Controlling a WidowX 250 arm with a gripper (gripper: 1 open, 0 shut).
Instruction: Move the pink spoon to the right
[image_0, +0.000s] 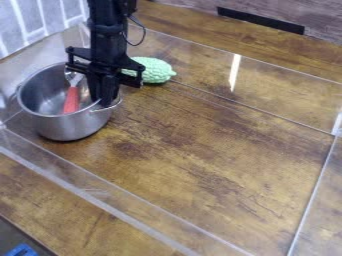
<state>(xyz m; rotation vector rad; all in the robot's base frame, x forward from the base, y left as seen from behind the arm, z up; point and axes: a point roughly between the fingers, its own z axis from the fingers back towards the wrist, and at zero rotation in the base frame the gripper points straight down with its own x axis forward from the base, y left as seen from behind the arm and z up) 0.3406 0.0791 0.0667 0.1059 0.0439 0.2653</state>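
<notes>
The pink spoon lies inside the round steel pot at the left, its pink handle showing against the metal. My gripper points straight down at the pot's right rim, jaws shut, apparently pinching that rim. The spoon sits a little left of the fingers and is not between them. The spoon's silver bowl is hard to tell from the pot's inside.
A bumpy green vegetable lies just right of and behind the gripper, partly hidden by it. A clear plastic barrier runs around the wooden table. A light tiled wall stands at the far left.
</notes>
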